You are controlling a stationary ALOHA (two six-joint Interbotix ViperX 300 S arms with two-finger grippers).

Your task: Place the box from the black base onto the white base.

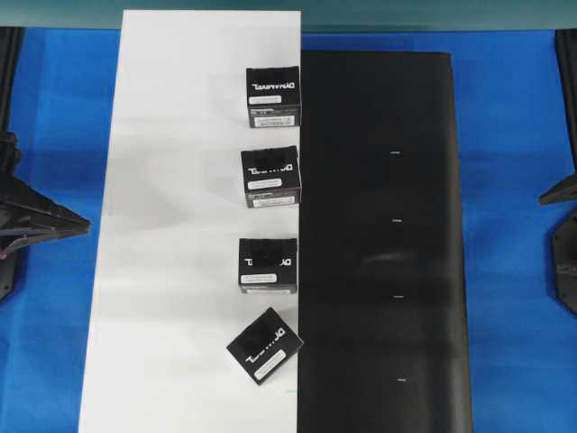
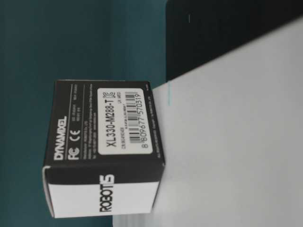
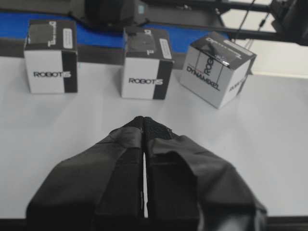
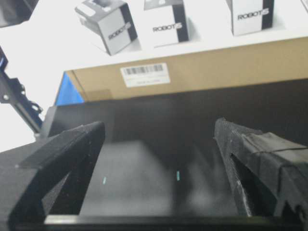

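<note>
Both grippers empty: left gripper jaws pressed together, right gripper jaws wide

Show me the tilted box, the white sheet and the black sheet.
tilted box (image 1: 264, 345), overhead view, middle of its top face
white sheet (image 1: 171, 225), overhead view, bare area left of the boxes
black sheet (image 1: 379, 271), overhead view, bare middle

Four boxes lie in a line on the white base, along its edge touching the black base; the nearest sits turned askew.
</note>
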